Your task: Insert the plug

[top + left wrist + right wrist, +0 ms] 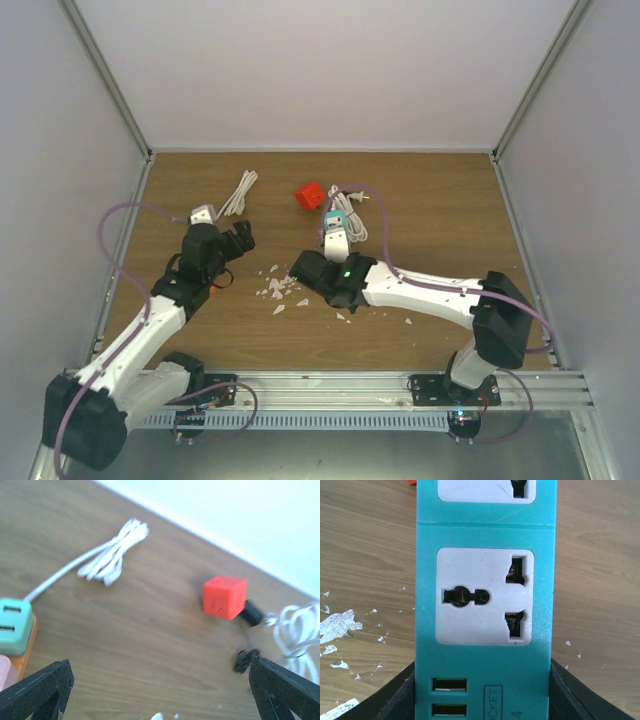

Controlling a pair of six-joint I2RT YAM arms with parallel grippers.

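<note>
At the centre of the top view's wooden surface [440, 220], the right gripper [337, 248] clamps the teal power strip [334, 220] — long axis running up-frame — while the left gripper [160, 695], wide and empty, faces the red cube [310, 195] lying loose to its upper right.

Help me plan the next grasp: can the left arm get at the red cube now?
Probably yes: the left pincer is open, bare table lies between it and the red cube, with the power strip off to one side.

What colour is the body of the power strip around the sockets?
The power strip is teal around white socket plates; best in the right wrist view.
</note>
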